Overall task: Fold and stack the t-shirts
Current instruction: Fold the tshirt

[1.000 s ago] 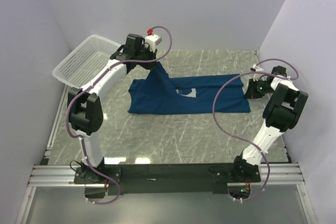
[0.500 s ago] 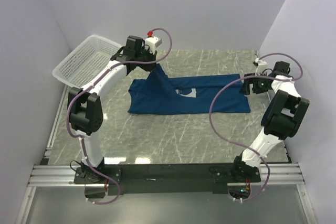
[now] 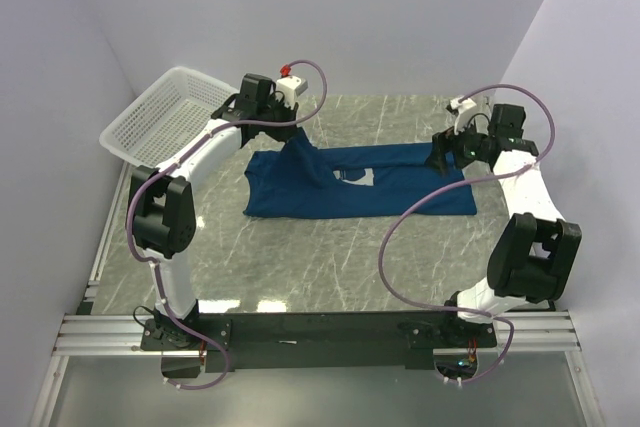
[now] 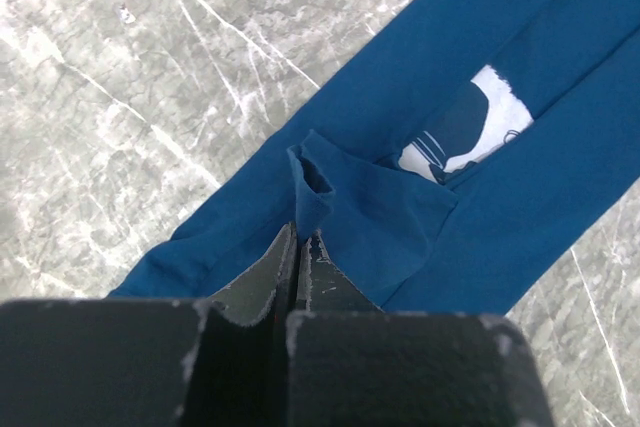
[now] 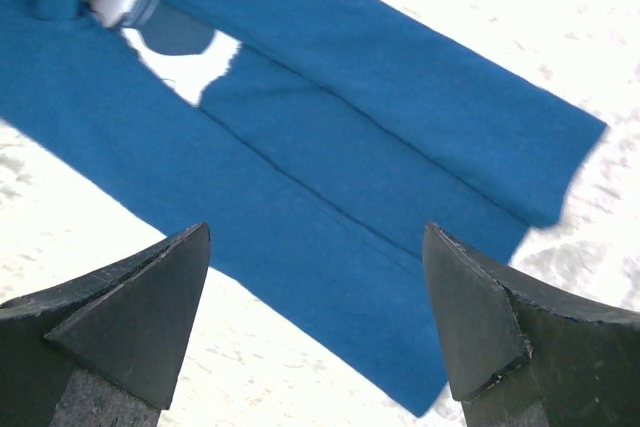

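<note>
Dark blue t-shirt [image 3: 400,192] lies across the far middle of the marble desk [image 3: 330,257], folded lengthwise into a long band running left to right. The two long edges are turned in toward the centre line. The pale chest print [image 3: 358,177] shows only in a small gap between them.

My left hand [image 3: 297,134]: fingers pressed fully together on a pinch of fabric at the left end of the band. That end is pulled up off the desk into a peak. The rest of the shirt lies flat. In the left wrist view the cloth bunches into a small curl just ahead of my fingertips [image 4: 285,257].

My right hand [image 3: 440,154]: jaws spread wide, nothing between them. It hangs over the right end of the shirt, clear of the fabric. In the right wrist view both fingers frame the flat band below.

White mesh basket [image 3: 160,117] sits at the far left edge of the desk, apart from the shirt.
</note>
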Tool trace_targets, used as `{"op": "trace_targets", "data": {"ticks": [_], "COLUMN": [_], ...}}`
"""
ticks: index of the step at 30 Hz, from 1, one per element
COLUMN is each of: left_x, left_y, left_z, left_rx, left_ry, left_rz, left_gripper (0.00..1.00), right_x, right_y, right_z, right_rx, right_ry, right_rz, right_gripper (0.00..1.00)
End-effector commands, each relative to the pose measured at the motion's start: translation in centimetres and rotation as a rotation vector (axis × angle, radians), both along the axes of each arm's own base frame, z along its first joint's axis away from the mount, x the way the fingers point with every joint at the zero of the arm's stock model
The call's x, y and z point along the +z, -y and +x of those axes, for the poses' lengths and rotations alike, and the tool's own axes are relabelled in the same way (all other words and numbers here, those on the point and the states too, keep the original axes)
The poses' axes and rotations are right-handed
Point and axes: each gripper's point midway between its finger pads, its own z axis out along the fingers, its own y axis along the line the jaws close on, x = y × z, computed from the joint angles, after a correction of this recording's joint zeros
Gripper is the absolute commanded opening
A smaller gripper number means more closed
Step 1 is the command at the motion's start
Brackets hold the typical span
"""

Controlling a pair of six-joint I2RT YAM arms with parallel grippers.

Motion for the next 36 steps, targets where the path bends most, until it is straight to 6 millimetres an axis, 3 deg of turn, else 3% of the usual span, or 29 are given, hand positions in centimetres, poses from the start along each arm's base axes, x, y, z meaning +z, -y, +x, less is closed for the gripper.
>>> {"op": "trace_targets", "data": {"ticks": [1,17,21,23,24,26,27,28,29,30,31,32,33,35,36], "left_x": [2.7,-3.8,-5.1,-4.9,-4.6,-3.8,-2.4,-1.8,-0.9,1.4,2.0,4.7,5.9,6.2,7.1], "left_y": [-0.3,-3.1,-3.9,-4.4,-4.6,-5.1,-5.9,-6.5,-7.0,-8.1,-8.6,-9.5,-10.0,-10.5,-11.4], "left_z": [1.2,4.1,4.5,4.9,5.1,5.7,6.2,6.5,6.6,6.6,6.5,5.9,5.5,3.6,1.4], "left_rx": [0.014,0.171,0.223,0.260,0.278,0.328,0.384,0.422,0.456,0.528,0.557,0.601,0.628,0.624,0.633], "left_ry": [0.097,0.041,0.024,0.035,0.044,0.065,0.106,0.128,0.150,0.187,0.210,0.247,0.266,0.250,0.244], "left_rz": [0.001,0.167,0.195,0.202,0.203,0.198,0.199,0.198,0.190,0.157,0.139,0.090,0.063,0.001,-0.056], "left_gripper": [0.01,0.02,0.11,0.18,0.27,0.36,0.43,0.48,0.53,0.71,0.74,0.77,0.82,0.83,0.83], "right_x": [1.4,-0.4,-0.5,-0.3,0.4,0.9,1.6,2.9,3.5,4.3,4.4,4.2,3.0,1.5,0.0], "right_y": [-2.1,-5.7,-8.6,-11.1,-12.0,-14.4,-15.2,-17.2,-17.7,-18.5,-19.3,-20.3,-21.8,-24.5,-25.6], "right_z": [-0.7,-1.4,-1.0,-1.1,-0.4,0.2,0.5,1.4,2.1,3.2,3.4,3.2,3.9,4.0,5.1], "right_rx": [0.071,0.162,0.246,0.288,0.298,0.291,0.282,0.281,0.250,0.230,0.155,0.173,0.202,0.243,0.243], "right_ry": [0.046,0.000,-0.041,-0.066,-0.046,-0.018,0.023,0.106,0.147,0.210,0.137,0.080,-0.028,-0.206,-0.310], "right_rz": [0.025,0.017,0.050,0.078,0.080,0.052,0.039,0.042,0.045,0.089,0.200,0.278,0.326,0.356,0.346], "right_gripper": [0.93,0.95,0.95,0.95,0.95,0.95,0.95,0.95,0.95,0.95,1.00,1.00,0.98,0.81,0.77]}}
